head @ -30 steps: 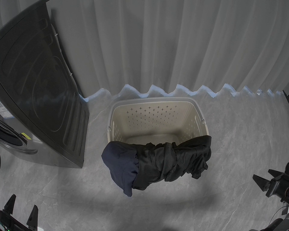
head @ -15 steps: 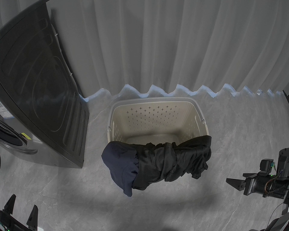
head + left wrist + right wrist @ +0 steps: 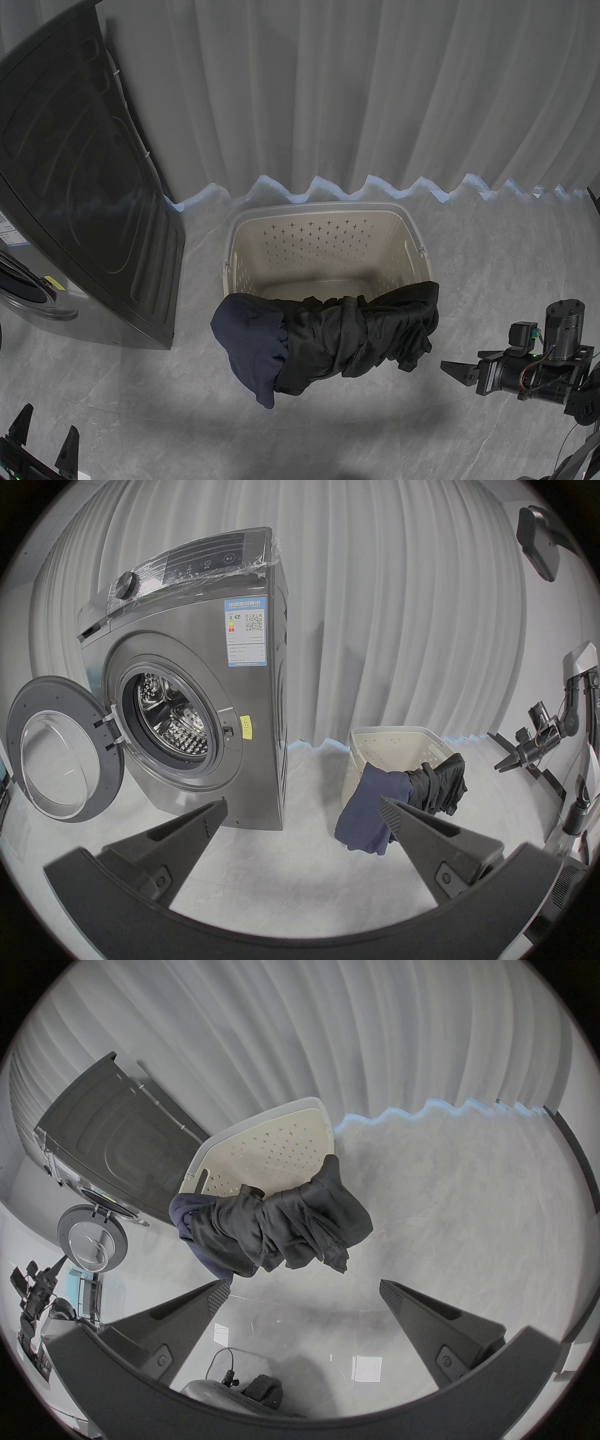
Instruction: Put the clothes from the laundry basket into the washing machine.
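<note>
Clothes (image 3: 325,344) not held by either gripper. L gripper (image 3: 49,422), lower-left corner of head view: jaws spread wide, empty. R gripper (image 3: 460,362), lower right: jaws spread, empty, near garments' right end, not touching. Garments drape over near rim of laundry basket (image 3: 319,206), frame centre. Washing machine (image 3: 81,187) at left, door (image 3: 62,749) swung open. Curtain (image 3: 375,94) behind.

- One beige perforated plastic laundry basket (image 3: 325,209).
- Two garments: one navy blue cloth garment (image 3: 250,344) and one black shiny cloth garment (image 3: 356,334).
- One dark grey front-loading washing machine (image 3: 81,175) with one round door (image 3: 62,749).
- Two black claws: left claw (image 3: 49,420) and right claw (image 3: 462,361).
</note>
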Available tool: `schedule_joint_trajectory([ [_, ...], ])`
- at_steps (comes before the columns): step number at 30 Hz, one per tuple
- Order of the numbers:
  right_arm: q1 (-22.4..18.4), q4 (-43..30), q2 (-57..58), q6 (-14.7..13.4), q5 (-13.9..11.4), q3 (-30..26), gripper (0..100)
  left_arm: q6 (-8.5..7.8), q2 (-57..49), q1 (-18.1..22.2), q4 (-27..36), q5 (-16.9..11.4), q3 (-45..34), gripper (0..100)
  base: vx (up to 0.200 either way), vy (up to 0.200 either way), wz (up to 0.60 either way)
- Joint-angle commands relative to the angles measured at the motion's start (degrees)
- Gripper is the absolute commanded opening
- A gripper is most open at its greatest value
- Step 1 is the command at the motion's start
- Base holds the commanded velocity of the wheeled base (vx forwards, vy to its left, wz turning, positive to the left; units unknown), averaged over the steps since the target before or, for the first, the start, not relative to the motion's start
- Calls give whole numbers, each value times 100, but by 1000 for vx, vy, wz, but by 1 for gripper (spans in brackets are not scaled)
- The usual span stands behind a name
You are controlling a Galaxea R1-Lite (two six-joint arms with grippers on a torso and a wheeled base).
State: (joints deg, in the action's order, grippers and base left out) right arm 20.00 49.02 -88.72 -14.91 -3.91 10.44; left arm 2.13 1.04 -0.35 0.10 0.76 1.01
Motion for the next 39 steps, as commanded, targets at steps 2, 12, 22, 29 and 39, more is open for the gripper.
schedule_joint_trajectory([
  [2,241,864,-1270,-3,101,117,100,-2,-77,0,-1,-5,-92,100,0,0,0],
  [12,390,1866,-2343,-12,75,486,100,-11,-77,0,-1,-5,-92,100,0,0,0],
  [22,452,1875,-2870,-91,101,1101,100,-11,-77,0,-1,-5,-92,100,0,0,0],
  [29,390,1910,-3195,-100,119,1576,100,-20,-77,0,-1,-5,-92,100,0,0,0],
  [39,337,1910,-3485,-188,119,2103,100,-11,-77,0,-1,-5,-92,100,0,0,0],
])
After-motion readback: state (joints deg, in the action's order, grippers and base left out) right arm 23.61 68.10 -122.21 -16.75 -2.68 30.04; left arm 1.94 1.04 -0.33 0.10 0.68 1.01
